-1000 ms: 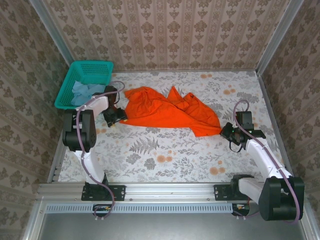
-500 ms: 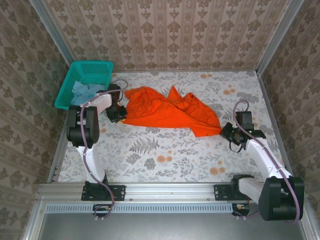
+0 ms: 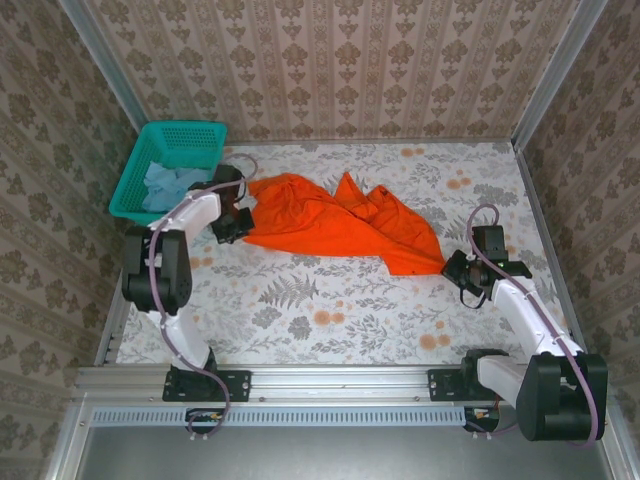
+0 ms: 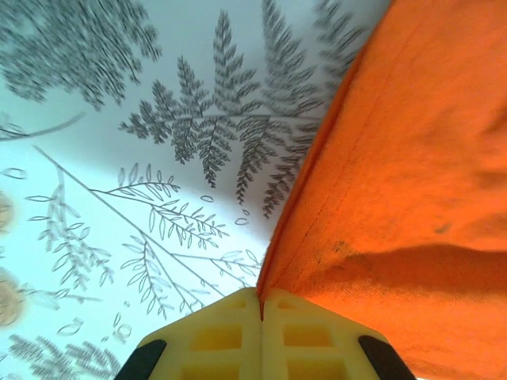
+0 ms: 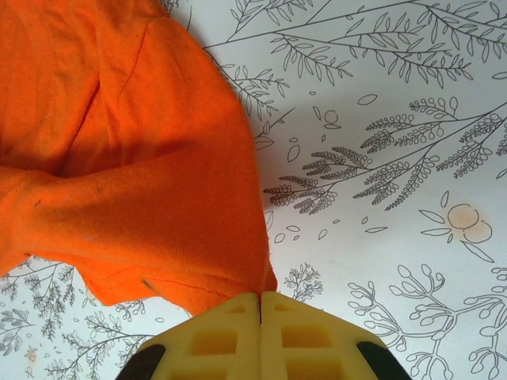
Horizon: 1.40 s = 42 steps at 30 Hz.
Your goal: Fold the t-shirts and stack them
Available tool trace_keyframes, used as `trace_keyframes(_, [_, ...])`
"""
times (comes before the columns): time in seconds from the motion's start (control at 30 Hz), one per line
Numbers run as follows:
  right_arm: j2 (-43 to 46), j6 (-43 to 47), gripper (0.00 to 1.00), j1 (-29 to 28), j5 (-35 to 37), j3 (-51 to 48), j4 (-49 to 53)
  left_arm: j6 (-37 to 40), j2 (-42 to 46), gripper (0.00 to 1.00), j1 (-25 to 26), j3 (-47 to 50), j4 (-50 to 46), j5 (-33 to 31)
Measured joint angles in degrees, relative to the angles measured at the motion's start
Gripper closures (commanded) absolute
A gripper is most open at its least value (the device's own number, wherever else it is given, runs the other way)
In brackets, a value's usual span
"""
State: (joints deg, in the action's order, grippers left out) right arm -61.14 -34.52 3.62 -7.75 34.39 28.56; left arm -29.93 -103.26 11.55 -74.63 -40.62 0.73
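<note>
Two tees on my screens: the orange tee [image 3: 340,222] lies crumpled across the middle of the table [image 3: 330,310], running from far-left down to near-right, w/ heavy folds and a bunched peak along its far edge. The light-blue tee [image 3: 165,185] sits wadded inside a teal mesh basket [image 3: 170,135] in the far-left corner, against the left wall. The left gripper [image 3: 238,226] is at the orange tee's left end; in the left wrist cam the yellow pads are pressed together w/ the hemmed edge of the cloth running right into the seam between them, so I read it as pinching that edge. The right gripper [image 3: 455,268] is at the tee's near-right tip; in the right wrist cam its pads meet too, and the corner of the cloth ends at the seam, so it's clamped on that corner. Obstacles: the basket is close to the left arm, just left and far of its wrist, and the arm's pale purple cable loops over near the basket's right corner. The right arm has the right wall near it. Wallpapered walls box the table on three sides, and a metal rail [image 3: 340,385] carrying both arm bases runs along the near edge. Btwn the two grippers, the printed tabletop near of the tee is bare.
</note>
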Motion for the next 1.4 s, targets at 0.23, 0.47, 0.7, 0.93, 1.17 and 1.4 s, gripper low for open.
trace_keyframes(0.23, [-0.2, 0.1, 1.00, 0.4, -0.7, 8.2, -0.2, 0.0, 6.3, 1.00, 0.4, -4.1, -0.1, -0.1])
trace_keyframes(0.47, [4.7, -0.2, 1.00, 0.4, -1.8, 10.8, -2.3, -2.2, 12.5, 1.00, 2.0, -3.7, 0.2, -0.1])
trace_keyframes(0.7, [-2.5, -0.4, 1.00, 1.7, -1.4, 6.1, -3.6, -6.4, 7.3, 1.00, 1.5, -1.2, -2.1, 2.4])
trace_keyframes(0.93, [-25.2, -1.7, 1.00, 3.3, -1.3, 32.3, -1.4, -4.2, -22.9, 1.00, 1.6, -47.6, -10.4, 8.5])
trace_keyframes(1.17, [-23.6, -1.2, 1.00, 3.0, -1.2, 68.2, -1.7, -3.2, -17.0, 1.00, 0.4, -73.3, -2.7, 12.1])
trace_keyframes(1.4, [-1.7, 1.6, 1.00, 2.8, -0.6, 58.6, -7.1, 0.5, 14.3, 1.00, 0.8, -49.5, 12.9, 15.4])
